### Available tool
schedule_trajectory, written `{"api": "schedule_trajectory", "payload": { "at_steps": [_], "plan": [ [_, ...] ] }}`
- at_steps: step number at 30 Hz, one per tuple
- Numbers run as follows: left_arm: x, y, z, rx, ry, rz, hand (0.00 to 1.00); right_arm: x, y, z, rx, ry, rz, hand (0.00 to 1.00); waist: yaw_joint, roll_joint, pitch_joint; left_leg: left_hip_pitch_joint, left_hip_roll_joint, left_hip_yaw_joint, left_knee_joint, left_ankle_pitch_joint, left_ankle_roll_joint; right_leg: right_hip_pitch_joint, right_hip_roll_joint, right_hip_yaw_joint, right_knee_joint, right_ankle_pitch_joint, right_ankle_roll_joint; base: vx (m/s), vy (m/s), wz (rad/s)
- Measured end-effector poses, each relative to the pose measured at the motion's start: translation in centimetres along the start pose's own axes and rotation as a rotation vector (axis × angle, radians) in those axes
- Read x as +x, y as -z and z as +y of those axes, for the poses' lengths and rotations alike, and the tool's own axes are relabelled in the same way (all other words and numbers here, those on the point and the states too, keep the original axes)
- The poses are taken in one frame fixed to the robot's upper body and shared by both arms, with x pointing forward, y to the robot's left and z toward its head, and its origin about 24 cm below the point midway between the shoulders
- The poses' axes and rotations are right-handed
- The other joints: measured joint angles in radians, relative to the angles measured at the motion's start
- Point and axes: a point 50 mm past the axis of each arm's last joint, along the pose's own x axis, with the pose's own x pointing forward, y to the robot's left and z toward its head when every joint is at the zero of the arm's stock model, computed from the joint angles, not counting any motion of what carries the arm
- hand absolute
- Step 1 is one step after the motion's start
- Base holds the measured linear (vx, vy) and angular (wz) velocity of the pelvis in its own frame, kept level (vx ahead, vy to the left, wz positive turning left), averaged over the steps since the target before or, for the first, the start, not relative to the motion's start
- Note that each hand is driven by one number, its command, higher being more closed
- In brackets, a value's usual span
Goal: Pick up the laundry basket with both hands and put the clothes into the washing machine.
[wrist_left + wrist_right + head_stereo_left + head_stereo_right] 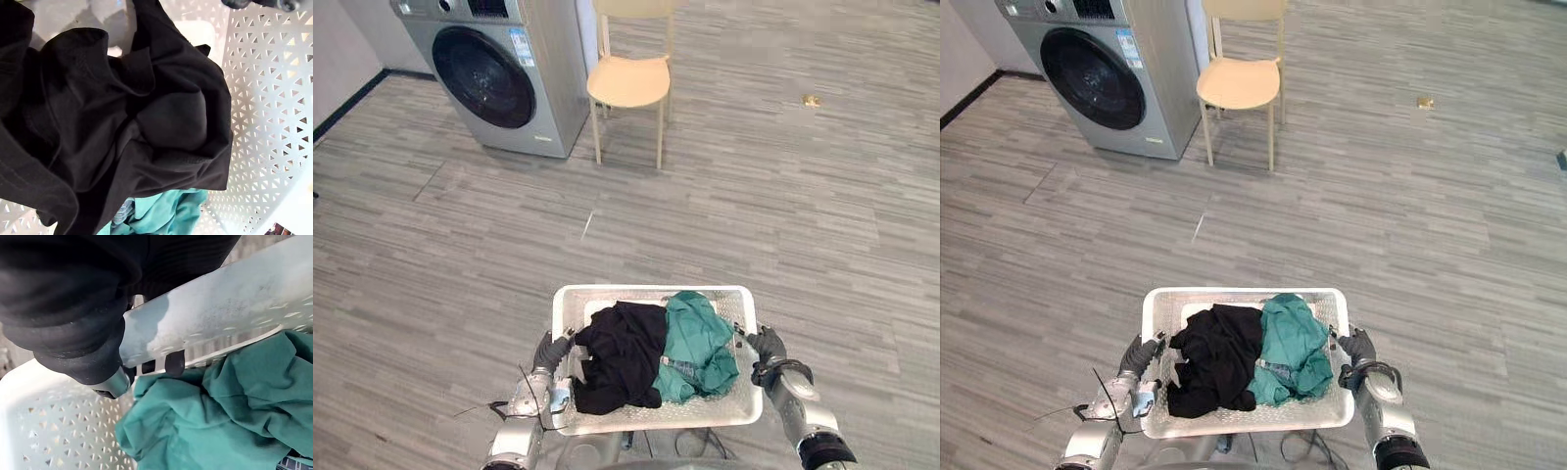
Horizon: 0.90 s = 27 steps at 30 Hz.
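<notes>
On the grey plank floor point(783, 225), towards its far left corner, a silver washing machine point(499, 73) stands with its round dark door closed and facing the open floor. Just beside it, on its right, is a pale yellow chair point(628, 80) on thin legs, the seat bare. Both are well apart from the robot.

Close in front of the robot, held up off the floor between the two arms, is the white laundry basket point(607, 292), a shallow rectangular tray with walls pierced by small triangles. The clothes lie inside it. A black garment point(622, 352) is bunched over the left half and reaches down to the near edge; a teal garment point(700, 343) is heaped over the right half, its edge overlapping the black one along the middle.

The left arm comes up from the lower left and its left hand point(551, 349) sits against the basket's left edge, near the near-left corner; it grips the rim there. The right arm rises from the lower right, and the right hand point(769, 345) is at the right edge. In the right wrist view its dark fingertips point(174, 363) are hooked over the rim and down the inner wall, clamping it, just above the teal cloth.

Far off towards the floor's far right lies a small yellowish scrap point(812, 100)
</notes>
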Motion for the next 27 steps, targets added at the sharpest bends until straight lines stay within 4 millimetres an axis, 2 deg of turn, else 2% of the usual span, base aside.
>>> {"api": "schedule_trajectory", "payload": {
  "at_steps": [1, 2, 3, 4, 5, 6, 8, 9, 10, 11, 12, 13, 14, 15, 16, 17, 18, 19, 20, 21, 22, 23, 24, 25, 26, 27],
  "plan": [
    [-0.1, 0.2, 0.1, 0.007, 0.002, 0.009, 1.00, -0.3, 0.4, -0.2, 0.008, 0.008, 0.006, 1.00, -0.011, 0.000, 0.001, 0.037, -0.005, -0.013, 0.001, -0.023, 0.013, -0.030, 0.006, 0.012, 0.110, 0.008, -0.004, 0.72, 0.116, 0.63],
    [-0.4, 0.8, 0.3, 0.017, 0.007, 0.033, 1.00, -0.8, 1.4, -0.5, 0.025, 0.019, 0.031, 1.00, -0.031, 0.003, 0.003, 0.111, -0.009, -0.044, -0.001, -0.052, 0.033, -0.081, 0.023, 0.014, 0.256, -0.008, -0.028, 0.70, 0.071, 0.63],
    [-0.6, 1.1, 0.3, 0.031, 0.021, 0.047, 1.00, -1.3, 2.1, -0.4, 0.037, 0.023, 0.042, 1.00, -0.042, 0.004, 0.005, 0.181, -0.005, -0.067, -0.014, -0.072, 0.045, -0.138, 0.039, 0.001, 0.319, -0.031, -0.064, 0.56, 0.039, 0.48],
    [-0.6, 1.1, 0.3, 0.033, 0.022, 0.046, 1.00, -1.5, 1.8, -0.4, 0.032, 0.020, 0.023, 1.00, -0.041, 0.004, 0.007, 0.214, -0.003, -0.072, -0.031, -0.076, 0.048, -0.173, 0.046, -0.004, 0.327, -0.043, -0.078, 0.43, 0.016, 0.23],
    [-0.6, 0.7, 0.2, 0.026, 0.022, 0.032, 1.00, -1.5, 1.0, -0.1, 0.024, 0.005, -0.008, 1.00, -0.047, 0.006, 0.008, 0.256, 0.006, -0.080, -0.049, -0.090, 0.049, -0.224, 0.064, -0.021, 0.307, -0.060, -0.097, 0.51, 0.002, 0.17],
    [-0.4, -0.2, 0.0, 0.022, 0.032, -0.009, 1.00, -1.7, 0.4, 0.0, 0.034, 0.002, -0.041, 1.00, -0.054, 0.021, 0.015, 0.310, 0.030, -0.096, -0.059, -0.122, 0.042, -0.273, 0.087, -0.048, 0.231, -0.082, -0.102, 0.61, -0.012, 0.27],
    [-0.1, -1.4, -0.4, 0.030, 0.049, -0.054, 1.00, -2.2, 0.2, -0.2, 0.069, 0.018, -0.073, 1.00, -0.057, 0.039, 0.023, 0.377, 0.056, -0.110, -0.078, -0.154, 0.014, -0.317, 0.107, -0.114, -0.005, -0.070, -0.097, 0.55, -0.040, 0.32],
    [0.1, -1.7, -0.4, 0.038, 0.055, -0.066, 1.00, -2.5, 0.0, -0.2, 0.083, 0.016, -0.091, 1.00, -0.067, 0.037, 0.003, 0.406, 0.074, -0.115, -0.102, -0.180, -0.003, -0.321, 0.121, -0.152, -0.278, -0.008, -0.060, 0.51, -0.083, 0.44],
    [0.1, -1.7, -0.2, 0.046, 0.055, -0.063, 1.00, -2.6, 0.3, 0.0, 0.096, 0.016, -0.088, 1.00, -0.081, 0.014, -0.006, 0.451, 0.072, -0.126, -0.148, -0.196, -0.026, -0.313, 0.125, -0.165, -0.496, 0.074, -0.048, 0.51, -0.102, 0.46],
    [0.0, -1.3, -0.2, 0.050, 0.059, -0.049, 1.00, -2.8, 0.7, -0.2, 0.097, 0.021, -0.076, 1.00, -0.082, 0.001, -0.011, 0.495, 0.075, -0.133, -0.171, -0.215, -0.050, -0.316, 0.131, -0.148, -0.551, 0.114, -0.053, 0.43, -0.107, 0.31],
    [-0.1, -1.0, -0.2, 0.056, 0.062, -0.037, 1.00, -2.9, 0.8, -0.3, 0.094, 0.026, -0.068, 1.00, -0.083, 0.003, -0.020, 0.521, 0.084, -0.134, -0.174, -0.237, -0.068, -0.316, 0.142, -0.141, -0.560, 0.133, -0.077, 0.46, -0.144, 0.27],
    [-0.4, -0.5, -0.3, 0.050, 0.065, -0.020, 1.00, -3.1, 1.2, -0.6, 0.092, 0.032, -0.056, 1.00, -0.087, 0.015, -0.049, 0.547, 0.114, -0.148, -0.152, -0.280, -0.106, -0.312, 0.167, -0.146, -0.557, 0.183, -0.135, 0.76, -0.224, 0.47],
    [-0.5, -0.3, -0.4, 0.052, 0.064, -0.017, 1.00, -3.3, 1.4, -0.6, 0.097, 0.036, -0.048, 1.00, -0.100, 0.019, -0.075, 0.522, 0.135, -0.179, -0.054, -0.299, -0.122, -0.300, 0.178, -0.172, -0.545, 0.290, -0.165, 0.79, -0.246, 0.56],
    [-0.6, -0.2, -0.5, 0.049, 0.064, -0.012, 1.00, -3.4, 1.6, -0.7, 0.096, 0.040, -0.040, 1.00, -0.103, 0.032, -0.088, 0.501, 0.153, -0.189, 0.011, -0.299, -0.122, -0.287, 0.192, -0.196, -0.541, 0.308, -0.181, 0.83, -0.284, 0.59],
    [-0.7, 0.0, -0.6, 0.042, 0.062, -0.008, 1.00, -3.5, 1.7, -1.0, 0.093, 0.046, -0.033, 1.00, -0.108, 0.067, -0.107, 0.438, 0.192, -0.196, 0.182, -0.279, -0.154, -0.250, 0.237, -0.235, -0.548, 0.272, -0.206, 0.58, -0.223, 0.37],
    [-0.6, -0.2, -0.4, 0.031, 0.051, -0.012, 1.00, -3.4, 1.5, -1.0, 0.084, 0.041, -0.034, 1.00, -0.107, 0.099, -0.094, 0.374, 0.200, -0.202, 0.347, -0.215, -0.218, -0.214, 0.271, -0.245, -0.553, 0.242, -0.224, 0.72, -0.250, 0.15],
    [-0.7, 0.1, -0.4, 0.009, 0.039, 0.003, 1.00, -3.4, 1.1, -1.1, 0.064, 0.031, -0.038, 1.00, -0.101, 0.130, -0.075, 0.296, 0.201, -0.213, 0.566, -0.047, -0.262, -0.144, 0.306, -0.231, -0.579, 0.211, -0.239, 0.56, -0.162, -0.08],
    [-0.8, 0.4, -0.5, 0.005, 0.039, 0.013, 1.00, -3.4, 1.3, -1.2, 0.064, 0.034, -0.031, 1.00, -0.095, 0.144, -0.077, 0.252, 0.209, -0.211, 0.666, -0.016, -0.273, -0.110, 0.322, -0.223, -0.600, 0.207, -0.245, 0.67, -0.173, -0.09],
    [-1.0, 0.6, -0.7, 0.009, 0.053, 0.021, 1.00, -3.4, 1.4, -1.3, 0.071, 0.039, -0.023, 1.00, -0.080, 0.153, -0.067, 0.164, 0.226, -0.193, 0.815, -0.047, -0.237, -0.032, 0.341, -0.211, -0.639, 0.195, -0.262, 0.74, -0.208, 0.01],
    [-1.1, 0.6, -0.6, 0.010, 0.057, 0.021, 1.00, -3.4, 1.4, -1.3, 0.074, 0.038, -0.020, 1.00, -0.072, 0.139, -0.050, 0.081, 0.239, -0.137, 0.886, -0.106, -0.167, 0.045, 0.342, -0.190, -0.671, 0.175, -0.269, 0.71, -0.218, 0.02],
    [-1.2, 0.7, -0.5, 0.009, 0.055, 0.024, 1.00, -3.4, 1.4, -1.3, 0.073, 0.036, -0.016, 1.00, -0.060, 0.130, -0.047, 0.037, 0.241, -0.116, 0.885, -0.137, -0.147, 0.074, 0.334, -0.177, -0.684, 0.164, -0.267, 0.54, -0.179, -0.15],
    [-1.2, 0.8, -0.6, 0.009, 0.056, 0.027, 1.00, -3.2, 1.5, -1.3, 0.072, 0.038, -0.009, 1.00, -0.048, 0.110, -0.044, -0.023, 0.231, -0.085, 0.828, -0.172, -0.122, 0.110, 0.317, -0.156, -0.697, 0.148, -0.266, 0.36, -0.116, -0.31],
    [-1.3, 0.8, -0.6, 0.006, 0.055, 0.024, 1.00, -2.7, 1.2, -1.5, 0.056, 0.037, -0.005, 1.00, -0.028, 0.097, -0.043, -0.089, 0.203, -0.071, 0.681, -0.191, -0.111, 0.140, 0.296, -0.137, -0.709, 0.120, -0.263, 0.42, -0.091, -0.43],
    [-1.1, 0.5, -0.8, 0.006, 0.062, 0.012, 1.00, -2.1, 0.7, -1.6, 0.058, 0.032, -0.005, 1.00, -0.022, 0.094, -0.039, -0.121, 0.180, -0.079, 0.461, -0.186, -0.117, 0.162, 0.289, -0.118, -0.719, 0.102, -0.253, 0.40, -0.062, -0.42],
    [-1.1, 0.5, -0.8, 0.005, 0.061, 0.011, 1.00, -1.7, 0.4, -1.4, 0.057, 0.027, -0.009, 1.00, -0.020, 0.103, -0.038, -0.133, 0.180, -0.077, 0.356, -0.179, -0.122, 0.180, 0.288, -0.104, -0.725, 0.091, -0.252, 0.46, 0.048, -0.38],
    [-1.1, 0.6, -0.7, -0.004, 0.047, 0.014, 1.00, -1.2, 0.3, -1.2, 0.050, 0.020, -0.004, 1.00, -0.018, 0.119, -0.033, -0.141, 0.177, -0.075, 0.164, -0.131, -0.144, 0.223, 0.288, -0.084, -0.738, 0.067, -0.241, 0.46, 0.093, -0.35]
  ]
}}
